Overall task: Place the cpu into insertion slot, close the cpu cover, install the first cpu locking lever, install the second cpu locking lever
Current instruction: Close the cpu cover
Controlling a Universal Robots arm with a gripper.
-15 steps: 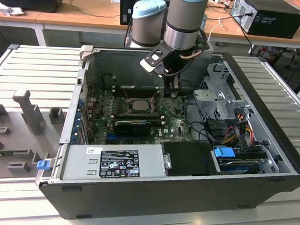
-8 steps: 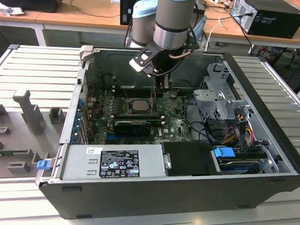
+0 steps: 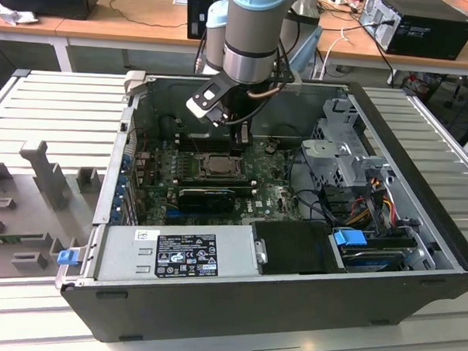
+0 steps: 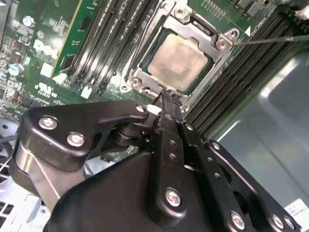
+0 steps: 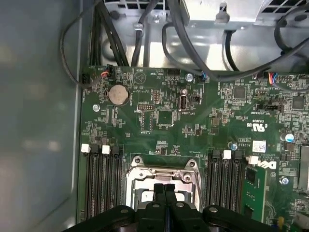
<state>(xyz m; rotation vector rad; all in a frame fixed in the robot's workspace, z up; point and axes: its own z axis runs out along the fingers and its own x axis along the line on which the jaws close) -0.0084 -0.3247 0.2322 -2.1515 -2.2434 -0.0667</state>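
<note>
The cpu (image 4: 182, 62) is sitting square in the insertion slot (image 3: 217, 166), its pale metal top facing up, near the middle of the green motherboard (image 5: 164, 121) inside the open computer case (image 3: 417, 253). The cpu cover (image 4: 143, 80) is lying flat around it, framing the chip through its window, so from where I'm standing the placing and the closing both look done.

The gripper (image 4: 169, 96) is hanging straight down over the socket's edge, and its two black fingers (image 5: 159, 193) are pressing together with no gap and nothing between them. I'd guess they are pinched like that to make one narrow tip, something slim enough to push on a thin part in the tight space between the socket and the memory slots (image 4: 111, 38) beside it.

A thin metal lever (image 4: 270, 39) is running out from the corner of the cover, across the neighbouring slots. It looks to me like a locking lever that is not yet tucked under its catch, though I cannot tell that for certain. The fingertip is resting at or just above the frame's rim on the far side from that lever; whether it is actually touching I can't make out.
</note>
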